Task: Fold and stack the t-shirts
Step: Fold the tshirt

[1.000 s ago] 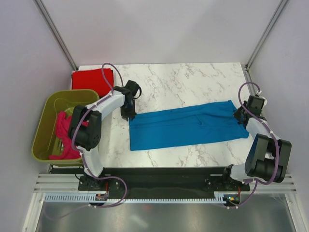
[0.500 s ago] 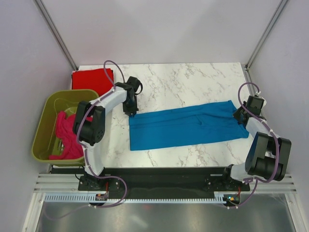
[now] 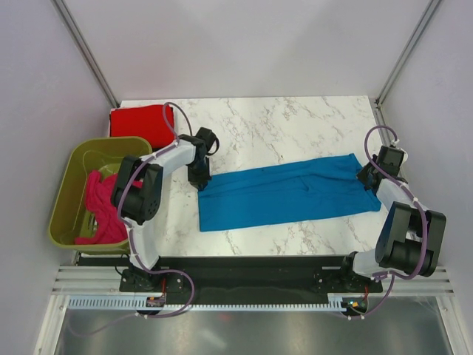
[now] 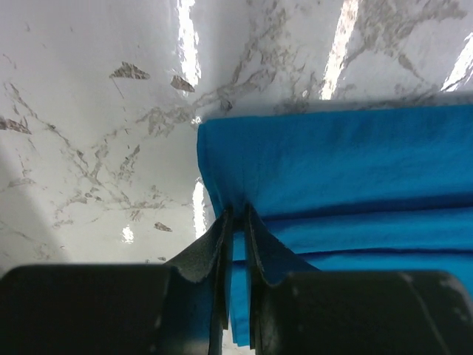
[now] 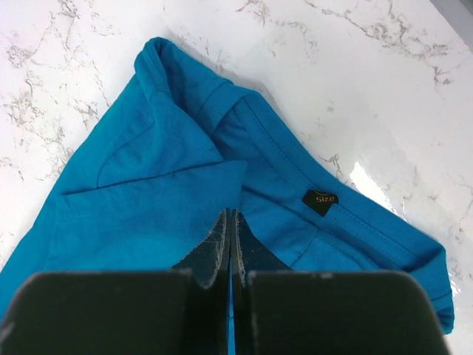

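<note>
Marble table (image 3: 295,126): left claw (image 4: 236,214) now grips blue t-shirt (image 3: 288,191).

The glossy marble-look table (image 3: 295,126) is throwing glare around the blue tee (image 3: 284,192), which is showing soft, matt cloth; beside the tee, the olive tub (image 3: 66,192) is looking like smooth plastic.

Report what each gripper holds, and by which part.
Left gripper pinches the blue t-shirt by its straight end edge, right gripper holds nothing, shut just above the folded cloth at the collar end.
</note>
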`<state>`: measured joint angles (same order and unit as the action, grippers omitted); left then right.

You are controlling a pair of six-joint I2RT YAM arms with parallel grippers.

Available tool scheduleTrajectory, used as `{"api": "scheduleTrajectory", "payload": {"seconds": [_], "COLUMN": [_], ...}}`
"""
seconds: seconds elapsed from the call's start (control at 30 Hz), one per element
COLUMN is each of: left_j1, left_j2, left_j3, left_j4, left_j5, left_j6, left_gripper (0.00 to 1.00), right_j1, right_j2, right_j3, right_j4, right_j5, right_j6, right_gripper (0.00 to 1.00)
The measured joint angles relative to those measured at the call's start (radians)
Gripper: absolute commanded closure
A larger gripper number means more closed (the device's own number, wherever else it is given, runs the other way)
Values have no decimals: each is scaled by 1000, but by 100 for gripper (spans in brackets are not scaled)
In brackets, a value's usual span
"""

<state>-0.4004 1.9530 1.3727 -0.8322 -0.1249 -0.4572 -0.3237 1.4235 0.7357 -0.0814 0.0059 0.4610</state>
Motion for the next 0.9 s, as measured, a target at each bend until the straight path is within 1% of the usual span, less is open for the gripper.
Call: {"api": "scheduleTrajectory", "payload": {"seconds": [0.17,0.37,0.63,0.9], "left_j1": [-22,-34,-34,-34], "left_j2": [-39,-93,-96,-100], "left_j3": [-38,-66,-57,-61], "left_j4": [0,0,0,5], "left_j5": [-2,-14,-29,3], "left_j6": [0,-1,0,0], "left_gripper": [83,81,81,81], "right_j1": [0,0,0,0], "right_j2": [-6,-38,-57,-65], "right_j3": [0,-4,-11,-15], "right_j4": [-8,5,47,67], "right_j5": [3,-3,-40,-54], "right_j6": [1,7,14,14], "right_gripper": [100,100,100,100]}}
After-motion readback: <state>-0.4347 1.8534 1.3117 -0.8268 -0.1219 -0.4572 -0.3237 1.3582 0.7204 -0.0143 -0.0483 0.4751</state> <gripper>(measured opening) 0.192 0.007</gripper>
